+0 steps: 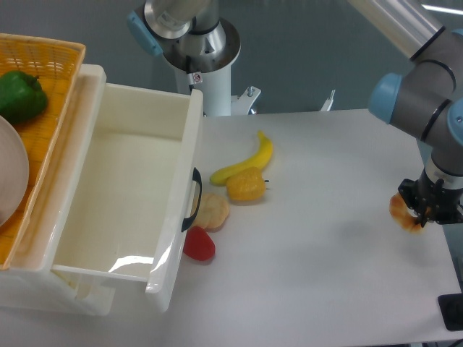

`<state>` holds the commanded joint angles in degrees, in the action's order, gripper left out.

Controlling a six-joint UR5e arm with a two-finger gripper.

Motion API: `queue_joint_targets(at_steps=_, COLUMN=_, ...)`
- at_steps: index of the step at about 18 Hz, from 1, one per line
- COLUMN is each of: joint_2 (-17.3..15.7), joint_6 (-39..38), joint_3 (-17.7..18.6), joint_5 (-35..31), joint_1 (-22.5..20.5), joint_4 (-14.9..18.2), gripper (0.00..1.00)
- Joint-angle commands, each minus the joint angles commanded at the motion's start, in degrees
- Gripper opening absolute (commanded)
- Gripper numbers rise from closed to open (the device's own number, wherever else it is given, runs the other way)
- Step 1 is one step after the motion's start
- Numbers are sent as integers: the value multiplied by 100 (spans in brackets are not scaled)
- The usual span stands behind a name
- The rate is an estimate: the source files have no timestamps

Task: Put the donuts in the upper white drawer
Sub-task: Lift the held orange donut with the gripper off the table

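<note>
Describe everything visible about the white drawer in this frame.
The upper white drawer is a deep rectangular box of glossy white plastic, pulled open, its inside looking empty. A black curved handle sits on its front. A tan donut and a red lump lie against that front. The orange woven basket sits to the left of it.

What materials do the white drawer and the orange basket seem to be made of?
The white drawer looks like glossy hard plastic: smooth walls with a bright glare patch on its floor. The orange basket seems woven, perhaps plastic or wicker: a regular lattice texture shows, but which one is unclear.
</note>
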<state>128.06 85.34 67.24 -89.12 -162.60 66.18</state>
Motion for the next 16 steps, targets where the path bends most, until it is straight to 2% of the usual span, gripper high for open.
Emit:
queue_joint_targets(at_steps=9, joint_2=-17, joint_6=-245, joint_3=0, joint_5=-106, joint_1=114, joint_4=35, gripper=13)
queue_joint_targets(at_steps=13, joint_2=-307, joint_6=-571, joint_3=61, joint_5=-114, joint_1=255, joint_4=386, gripper=9)
queue_joint_targets(at_steps=16, joint_2=-588, joint_6=-711, joint_3=280, joint_5=-97, joint_1=369, joint_4=518, gripper=9)
